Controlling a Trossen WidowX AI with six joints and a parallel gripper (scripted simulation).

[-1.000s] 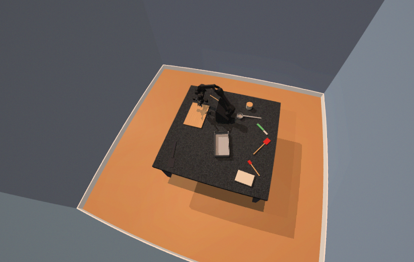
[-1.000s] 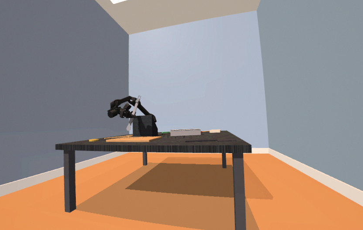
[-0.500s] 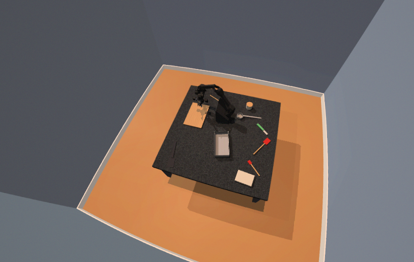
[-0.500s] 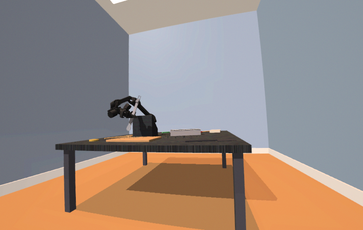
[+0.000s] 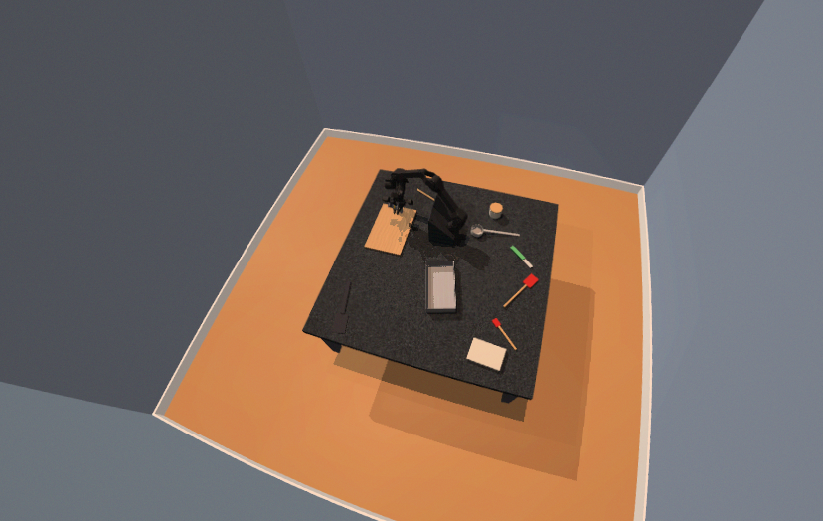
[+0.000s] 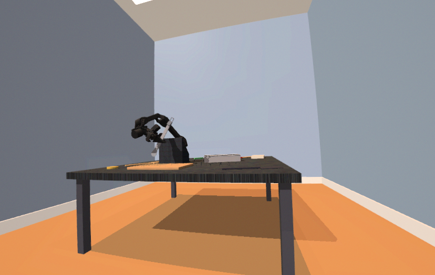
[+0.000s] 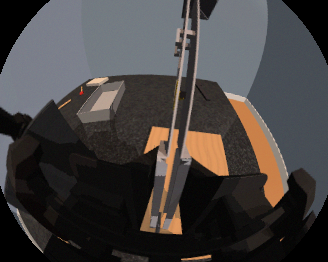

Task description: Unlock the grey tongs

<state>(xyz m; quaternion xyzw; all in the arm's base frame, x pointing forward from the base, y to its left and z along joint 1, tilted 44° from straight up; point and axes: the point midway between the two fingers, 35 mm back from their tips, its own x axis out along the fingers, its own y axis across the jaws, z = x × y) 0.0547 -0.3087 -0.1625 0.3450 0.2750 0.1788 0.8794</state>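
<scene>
While end effector (image 6: 157, 136) squeezes grey tongs (image 6: 162, 136) tight, tips point down over wooden board (image 6: 159, 166) near worktop (image 6: 212, 173) far-left corner. Lock maybe not free yet, hard to see. Tilt too small: tongs stay shut. Loose hold: tongs slip, miss board.

Single black arm rising from its base, elbow bent high, forearm reaching out and angled downward, gripper (image 6: 159, 137) held in the air, fingers clamped on the grey tongs (image 6: 163, 136), tongs steeply tilted with tips down.
</scene>
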